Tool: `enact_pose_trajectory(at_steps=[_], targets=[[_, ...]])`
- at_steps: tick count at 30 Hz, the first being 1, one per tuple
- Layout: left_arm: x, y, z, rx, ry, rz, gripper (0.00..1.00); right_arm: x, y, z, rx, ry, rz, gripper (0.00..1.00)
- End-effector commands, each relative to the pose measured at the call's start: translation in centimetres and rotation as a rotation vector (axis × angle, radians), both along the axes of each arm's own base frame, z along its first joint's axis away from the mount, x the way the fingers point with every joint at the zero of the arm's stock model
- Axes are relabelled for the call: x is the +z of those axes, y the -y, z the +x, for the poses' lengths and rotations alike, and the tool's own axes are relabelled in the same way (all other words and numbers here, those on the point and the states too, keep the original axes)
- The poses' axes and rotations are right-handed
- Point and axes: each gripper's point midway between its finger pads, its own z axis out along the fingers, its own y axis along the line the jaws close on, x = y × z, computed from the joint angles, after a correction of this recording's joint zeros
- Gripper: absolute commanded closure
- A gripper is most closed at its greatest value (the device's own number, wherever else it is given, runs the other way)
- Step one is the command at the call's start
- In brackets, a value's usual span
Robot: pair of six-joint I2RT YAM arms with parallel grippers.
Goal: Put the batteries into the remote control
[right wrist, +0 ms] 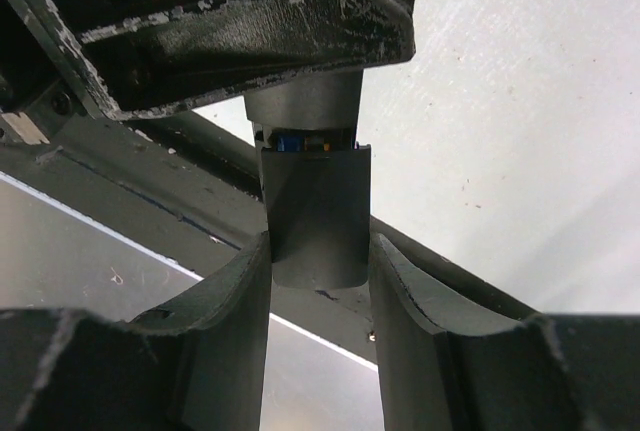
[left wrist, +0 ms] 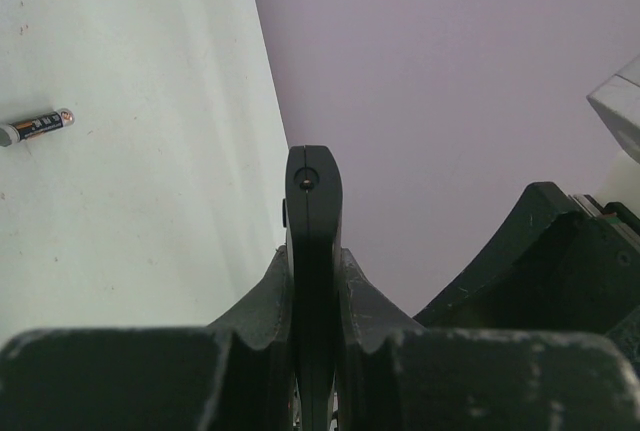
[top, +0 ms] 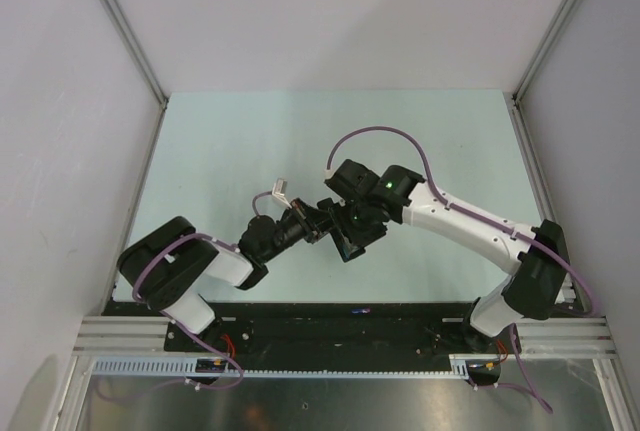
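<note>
- In the right wrist view, the right claw (right wrist: 320, 251), chunky scuffed black plastic, is about a third open. Its curved fingers pinch both edges of the slim flat matte-black plastic remote control (right wrist: 318, 206).
- At 12 o'clock above that grip, a narrow gap in the remote control shows bright blue and red-orange batteries (right wrist: 300, 141) seated inside.
- Beyond the gap, the worn, scratched left claw (left wrist: 313, 266) clamps the remote control's other end edge-on, jaws almost together.
- The two claws crowd each other above the pale green tabletop (top: 230, 141).
- At 10 o'clock in the left wrist view, a small dark cylindrical battery (left wrist: 35, 127) with a silvery end lies loose on the tabletop, well apart.
- Farthest off stands a plain pale wall (left wrist: 450, 71).
</note>
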Motion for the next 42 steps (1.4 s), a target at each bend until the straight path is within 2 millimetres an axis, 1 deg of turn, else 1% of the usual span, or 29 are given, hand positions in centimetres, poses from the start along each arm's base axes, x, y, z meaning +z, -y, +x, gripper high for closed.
enact_pose_trajectory(at_steps=[1, 11, 18, 23, 29, 42], targets=[[10.1, -1.3, -1.5, 0.021, 0.334, -0.261, 1.0, 1.4, -1.4, 0.6, 0.026, 0.023, 0.057, 1.0], [10.2, -1.3, -1.6, 0.026, 0.34, -0.26, 1.0, 1.3, -1.5, 0.6, 0.022, 0.018, 0.052, 1.0], [10.6, -1.4, -1.8, 0.022, 0.34, -0.274, 1.0, 0.9, -1.3, 0.7, 0.011, 0.013, 0.039, 1.0], [11.3, -1.6, -2.1, 0.02, 0.353, -0.289, 1.0, 0.8, -1.1, 0.9, 0.004, 0.015, 0.034, 1.0], [11.6, -1.6, -2.4, 0.012, 0.355, -0.299, 1.0, 0.9, -1.0, 1.5, -0.009, 0.029, 0.035, 1.0], [11.5, -1.4, -2.8, 0.003, 0.355, -0.298, 1.0, 1.4, -1.1, 2.3, -0.022, 0.048, 0.052, 1.0]])
